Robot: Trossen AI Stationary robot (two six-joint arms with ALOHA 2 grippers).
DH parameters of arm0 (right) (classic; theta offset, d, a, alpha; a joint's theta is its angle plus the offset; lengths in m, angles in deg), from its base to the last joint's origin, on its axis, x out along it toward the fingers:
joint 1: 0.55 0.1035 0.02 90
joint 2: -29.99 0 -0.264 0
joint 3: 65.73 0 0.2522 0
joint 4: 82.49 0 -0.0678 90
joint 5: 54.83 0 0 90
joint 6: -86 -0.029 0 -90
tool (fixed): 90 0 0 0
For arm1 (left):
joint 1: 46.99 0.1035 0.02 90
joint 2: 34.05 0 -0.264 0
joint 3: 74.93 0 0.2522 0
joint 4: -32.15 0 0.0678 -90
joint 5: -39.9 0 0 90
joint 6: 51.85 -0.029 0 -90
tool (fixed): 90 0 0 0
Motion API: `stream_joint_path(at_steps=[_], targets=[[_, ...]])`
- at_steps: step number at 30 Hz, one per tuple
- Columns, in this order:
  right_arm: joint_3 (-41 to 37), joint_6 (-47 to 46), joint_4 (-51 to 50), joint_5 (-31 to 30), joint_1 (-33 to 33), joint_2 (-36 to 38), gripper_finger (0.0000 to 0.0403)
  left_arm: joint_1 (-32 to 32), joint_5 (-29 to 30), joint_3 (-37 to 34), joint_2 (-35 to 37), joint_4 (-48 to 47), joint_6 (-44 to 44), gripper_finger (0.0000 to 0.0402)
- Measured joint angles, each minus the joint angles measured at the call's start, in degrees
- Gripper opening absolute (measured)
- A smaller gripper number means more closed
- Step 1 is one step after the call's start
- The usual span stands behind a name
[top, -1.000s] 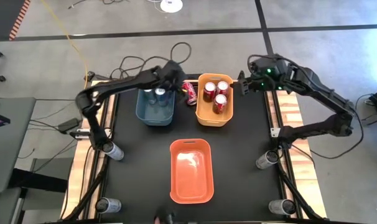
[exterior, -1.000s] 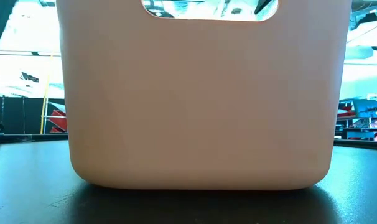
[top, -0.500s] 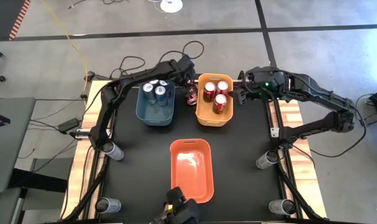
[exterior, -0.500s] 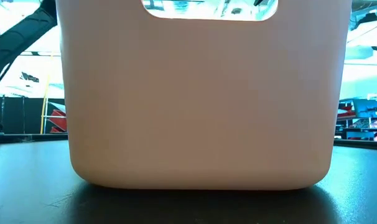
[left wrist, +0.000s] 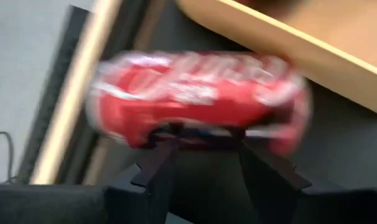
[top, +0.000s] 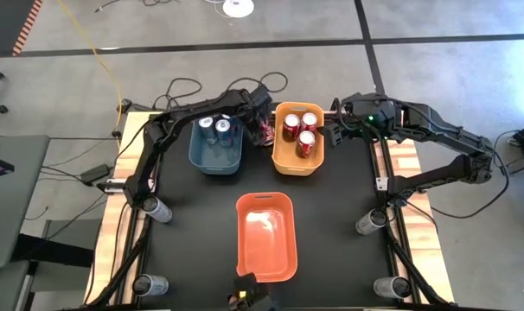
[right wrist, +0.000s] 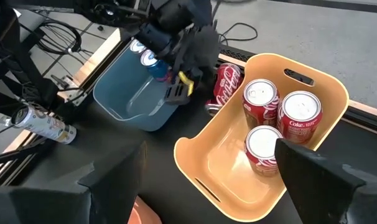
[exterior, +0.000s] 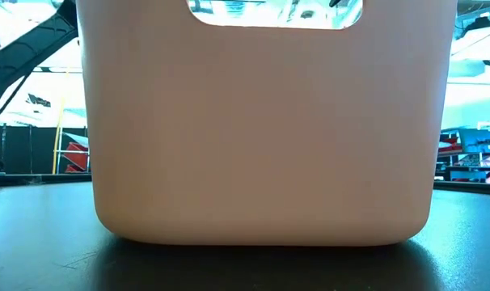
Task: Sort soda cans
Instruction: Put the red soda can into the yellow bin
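Note:
A red can (left wrist: pixel 201 99) lies on its side on the table between the blue bin (top: pixel 217 157) and the yellow bin (top: pixel 279 151). My left gripper (left wrist: pixel 204 134) is closing right at this can (top: pixel 267 134), its fingertips over the can's middle; whether they touch cannot be told. The yellow bin (right wrist: pixel 207 155) holds three upright red cans (right wrist: pixel 282 121). Blue cans (top: pixel 217 128) stand in the blue bin's far end. My right gripper (right wrist: pixel 213 186) is open and hovers beside the yellow bin's right side (top: pixel 331 130).
An orange bin (top: pixel 266 250) sits nearer the table's near edge and fills the low view (exterior: pixel 261 137). Silver cans stand by the left edge (top: pixel 156 209) and the right edge (top: pixel 370 221). Bare black table lies on both sides of the orange bin.
My left gripper has moved from above the blue bin's far end toward the table's right, then down to the red can lying between the bins. My right gripper has moved a little toward the table's near edge. The cans have stayed where they were.

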Motion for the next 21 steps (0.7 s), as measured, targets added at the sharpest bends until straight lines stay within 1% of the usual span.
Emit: stream_joint_path(at_steps=[5,11,13,17,21], targets=[[0.0,-0.1,0.1,0.0,0.6,0.0,0.0369,-3.0,-0.5,-0.1,0.0,-2.5,-1.4,0.0171],[0.0,-0.8,0.2,0.0,1.4,0.0,0.0369,-6.1,4.3,-0.1,0.4,-2.5,-0.1,0.0171],[0.0,-1.0,0.2,0.0,2.0,0.0,0.0369,-6.3,5.3,-0.1,0.9,-2.3,-0.1,0.0171],[0.0,-1.1,0.2,0.0,3.2,0.0,0.0369,-6.0,5.3,0.6,0.9,-2.8,-0.3,0.017],[0.0,-1.8,0.0,0.0,4.0,0.0,0.0369,-4.6,5.3,2.1,0.9,-2.3,0.1,0.0148]])
